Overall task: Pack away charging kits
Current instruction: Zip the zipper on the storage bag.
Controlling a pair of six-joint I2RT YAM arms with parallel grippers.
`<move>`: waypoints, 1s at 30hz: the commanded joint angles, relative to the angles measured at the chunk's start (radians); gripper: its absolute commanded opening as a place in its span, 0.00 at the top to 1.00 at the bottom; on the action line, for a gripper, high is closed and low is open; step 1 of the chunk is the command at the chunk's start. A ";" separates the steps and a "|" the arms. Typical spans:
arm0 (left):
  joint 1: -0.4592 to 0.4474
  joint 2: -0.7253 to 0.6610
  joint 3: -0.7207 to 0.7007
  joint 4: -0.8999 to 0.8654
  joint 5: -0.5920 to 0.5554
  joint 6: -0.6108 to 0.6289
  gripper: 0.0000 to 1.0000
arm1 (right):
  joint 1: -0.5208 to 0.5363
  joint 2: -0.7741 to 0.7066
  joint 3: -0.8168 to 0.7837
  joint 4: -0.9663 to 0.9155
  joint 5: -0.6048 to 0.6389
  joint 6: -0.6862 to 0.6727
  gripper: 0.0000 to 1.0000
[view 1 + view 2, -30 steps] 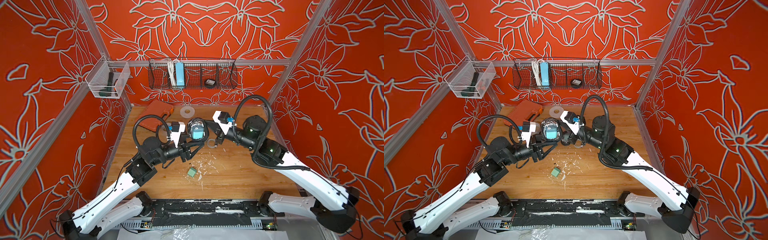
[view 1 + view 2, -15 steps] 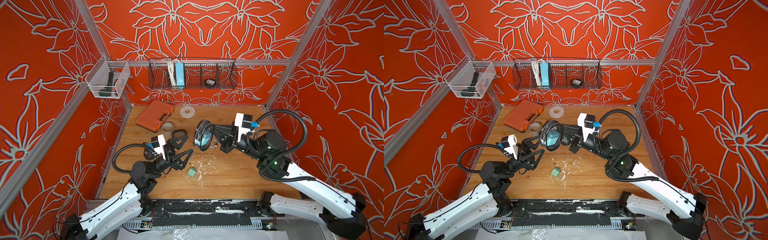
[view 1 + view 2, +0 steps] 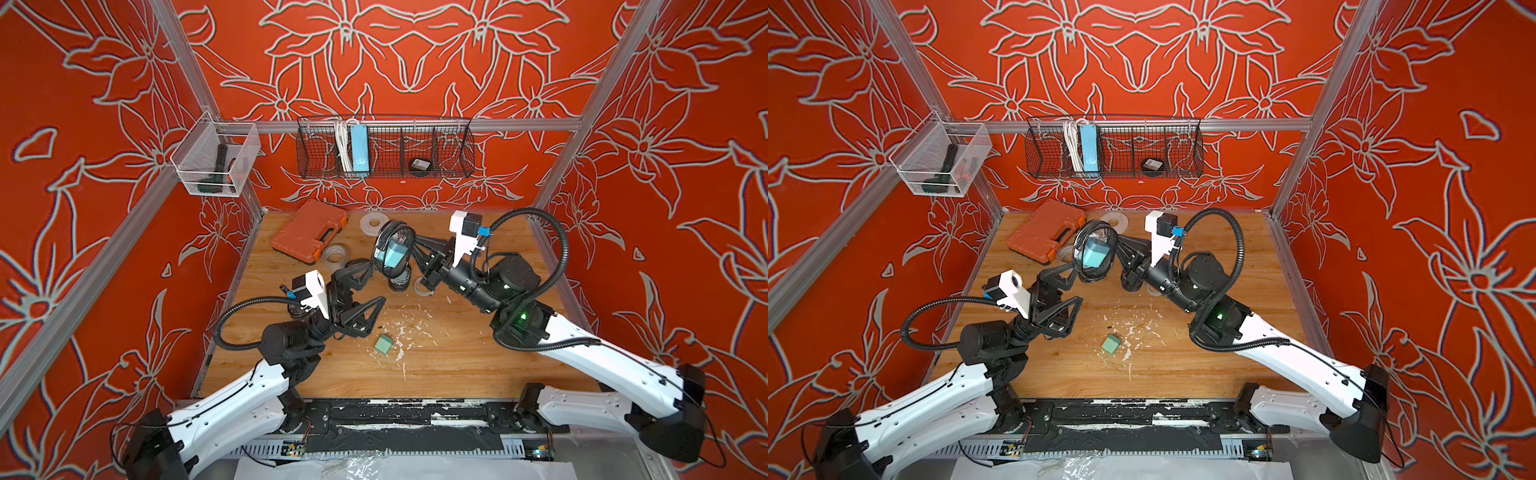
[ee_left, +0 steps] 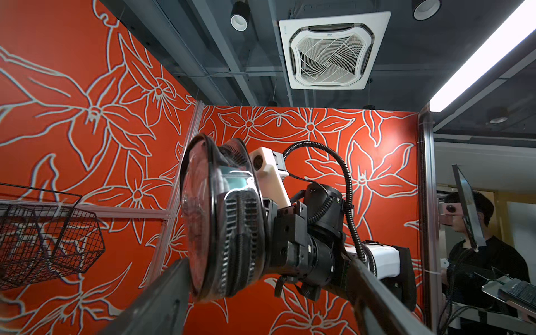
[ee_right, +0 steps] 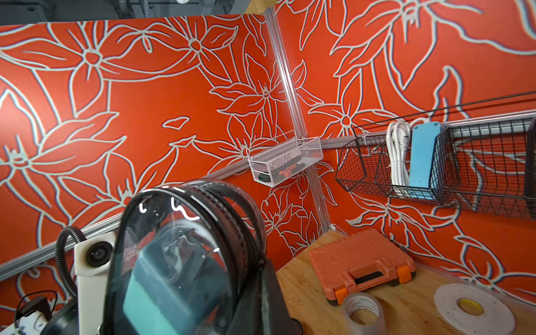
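Observation:
My right gripper [image 3: 417, 249] is shut on the rim of an oval, black-rimmed, clear-topped pouch [image 3: 392, 253] [image 3: 1094, 255] [image 5: 179, 261]. It holds the pouch on edge above the table, and a teal cube adapter shows through the clear top. My left gripper [image 3: 378, 282] [image 3: 1077, 284] stands open just in front of the pouch with nothing between its fingers. One fingertip [image 4: 181, 265] is at the pouch's [image 4: 220, 220] lower rim; I cannot tell if it touches. A second teal adapter [image 3: 383, 345] [image 3: 1112, 345] lies loose on the table among white flecks.
Under the held pouch sit a dark round thing [image 3: 399, 284] and a small white ring [image 3: 424, 287]. At the back left are an orange case [image 3: 309, 230] and two tape rolls [image 3: 334, 257] [image 3: 374, 220]. The wall basket [image 3: 453, 149] holds a blue power strip [image 3: 359, 149] and a black pouch [image 3: 417, 165].
My left gripper opened wider and drew back toward the front, then stayed about there. My right gripper turned the pouch up on its edge, keeping its grip.

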 commanded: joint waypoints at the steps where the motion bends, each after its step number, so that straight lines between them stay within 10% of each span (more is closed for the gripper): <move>1: -0.006 0.035 0.045 0.051 -0.053 0.055 0.23 | 0.020 -0.001 0.028 0.061 0.045 0.071 1.00; 19: -0.008 0.231 0.197 0.067 -0.165 0.006 0.38 | 0.077 0.021 -0.062 0.161 0.130 0.130 1.00; 30: -0.008 0.197 0.216 -0.041 -0.124 -0.002 0.93 | 0.077 -0.005 -0.059 0.081 0.186 0.054 1.00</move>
